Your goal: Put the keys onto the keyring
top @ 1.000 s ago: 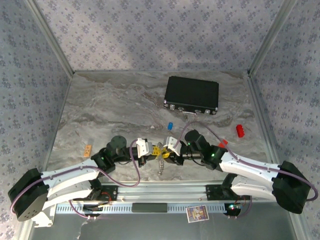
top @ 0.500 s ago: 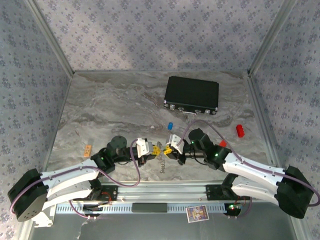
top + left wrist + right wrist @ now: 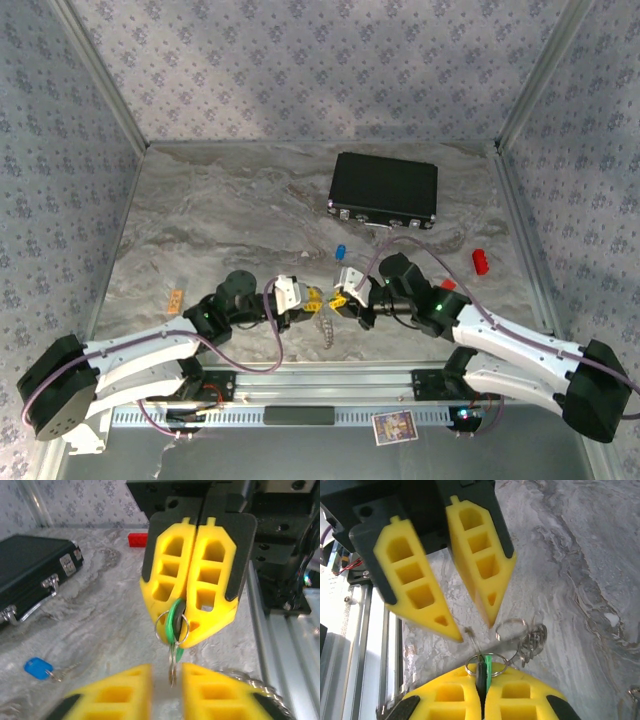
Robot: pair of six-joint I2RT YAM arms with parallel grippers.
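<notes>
The right gripper (image 3: 184, 639) is clenched on the green key (image 3: 175, 621) and pinches its plastic head between the two fingertips. The left gripper (image 3: 471, 626) faces it tip to tip, and its yellow fingers are released and stand apart. The keyring (image 3: 530, 640) lies on the desk (image 3: 220, 220) just under both grippers, near the middle of the near edge. The blue key (image 3: 37, 667) lies apart from them, toward the black case (image 3: 30, 565).
</notes>
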